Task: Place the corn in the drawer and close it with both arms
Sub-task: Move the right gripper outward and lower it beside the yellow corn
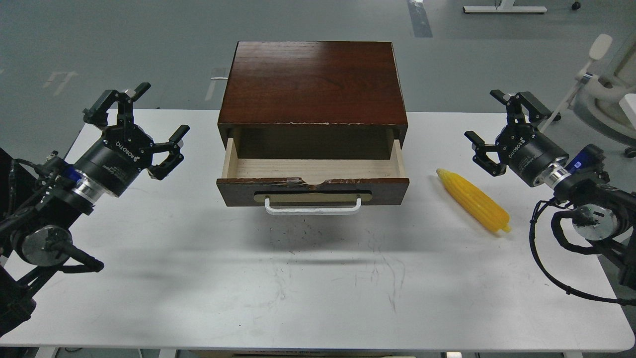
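A yellow ribbed corn [473, 201] lies on the white table, to the right of the cabinet, pointing from upper left to lower right. The drawer [313, 186] is pulled out, its pale wood inside bare, with a white bar handle [313, 206] on its chipped dark front. My left gripper [136, 117] hovers open to the left of the drawer, holding nothing. My right gripper [492, 124] is open too, up and to the right of the corn, apart from it.
The dark reddish-brown cabinet [313, 82] stands at the table's far middle. The white table [308, 288] stretches wide in front of the drawer. Grey floor and some white equipment [603, 79] lie beyond the far right edge.
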{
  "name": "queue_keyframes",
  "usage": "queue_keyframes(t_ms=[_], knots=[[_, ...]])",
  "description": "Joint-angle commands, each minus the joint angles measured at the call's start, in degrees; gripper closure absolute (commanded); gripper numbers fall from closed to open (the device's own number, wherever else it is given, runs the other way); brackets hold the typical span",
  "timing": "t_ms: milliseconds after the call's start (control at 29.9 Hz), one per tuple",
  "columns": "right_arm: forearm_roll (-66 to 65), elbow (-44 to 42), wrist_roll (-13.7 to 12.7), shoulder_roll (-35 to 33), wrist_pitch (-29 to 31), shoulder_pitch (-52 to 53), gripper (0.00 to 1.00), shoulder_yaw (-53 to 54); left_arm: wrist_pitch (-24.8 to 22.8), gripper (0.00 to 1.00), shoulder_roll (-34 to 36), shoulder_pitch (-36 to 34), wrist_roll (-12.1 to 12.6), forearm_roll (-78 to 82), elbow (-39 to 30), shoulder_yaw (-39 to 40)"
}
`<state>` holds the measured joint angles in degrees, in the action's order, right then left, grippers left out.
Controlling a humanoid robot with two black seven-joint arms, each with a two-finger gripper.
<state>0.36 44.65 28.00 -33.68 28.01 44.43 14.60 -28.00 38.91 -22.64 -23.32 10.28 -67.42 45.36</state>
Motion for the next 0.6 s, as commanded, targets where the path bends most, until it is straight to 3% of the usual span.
queue_keyframes(t_ms=[0, 402, 569], knots=[[-0.01, 0.0, 0.0, 0.01, -0.01, 0.04, 0.01, -0.09, 0.0, 0.01, 0.11, 0.05, -0.06, 0.09, -0.25, -0.01], [-1.85, 0.79, 0.0, -2.17, -0.01, 1.09, 0.0, -1.06, 0.0, 0.01, -0.33, 0.05, -0.76, -0.09, 0.36, 0.35], [-16.39, 2.11, 0.0, -7.71, -0.01, 8.11, 0.0, -1.67, 0.0, 0.01, 0.46, -0.04, -0.94, -0.09, 0.36, 0.35]])
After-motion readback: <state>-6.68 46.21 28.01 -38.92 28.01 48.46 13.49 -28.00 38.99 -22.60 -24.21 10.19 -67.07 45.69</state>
